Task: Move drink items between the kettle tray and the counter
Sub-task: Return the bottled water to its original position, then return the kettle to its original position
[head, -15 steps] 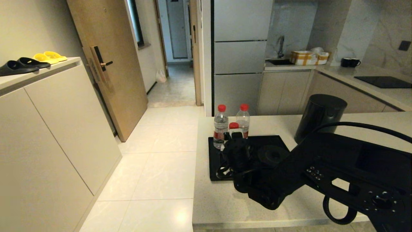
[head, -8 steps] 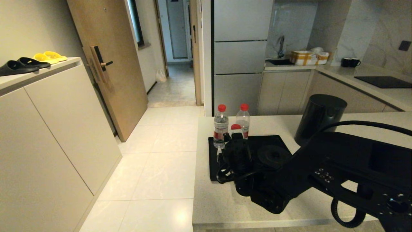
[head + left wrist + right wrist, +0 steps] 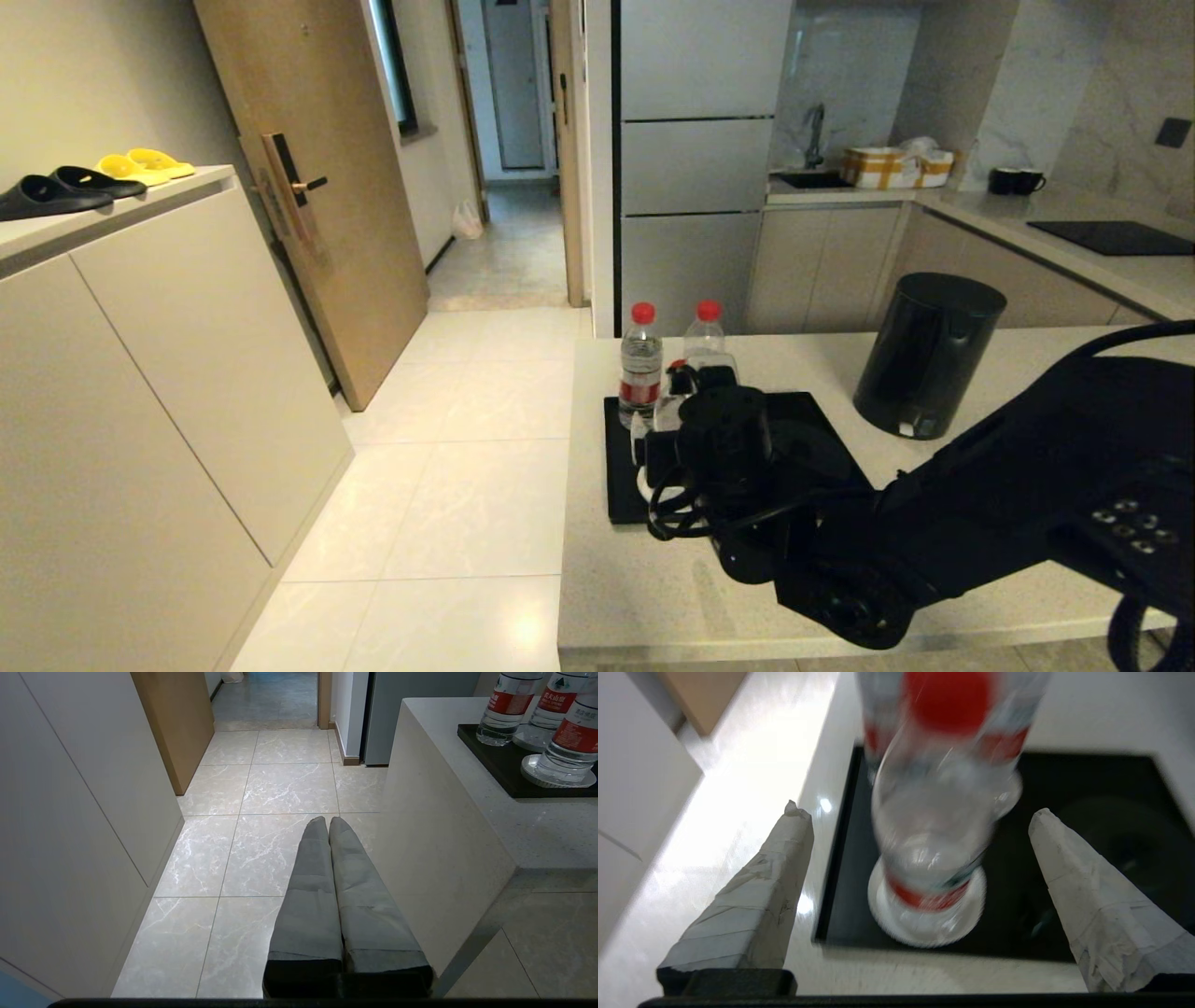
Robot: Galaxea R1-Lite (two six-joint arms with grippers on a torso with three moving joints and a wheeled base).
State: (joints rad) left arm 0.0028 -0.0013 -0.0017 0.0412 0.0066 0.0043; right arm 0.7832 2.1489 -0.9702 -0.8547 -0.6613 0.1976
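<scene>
Three clear red-capped water bottles stand at the left end of the black kettle tray on the beige counter. The far two stand clear. My right gripper is open, one finger on each side of the nearest bottle, not touching it; this bottle rests on a white saucer. The black kettle stands on the counter right of the tray, off its round base. My left gripper is shut and empty, at about counter height over the floor beside the counter's end.
The counter's left edge drops to the tiled floor. A cream cabinet with slippers stands at far left. The back worktop holds a black hob, two black mugs and a sink.
My right arm has swung right and moved up and back over the tray. Its open fingers now stand on both sides of the nearest bottle and hide its cap from the head view.
</scene>
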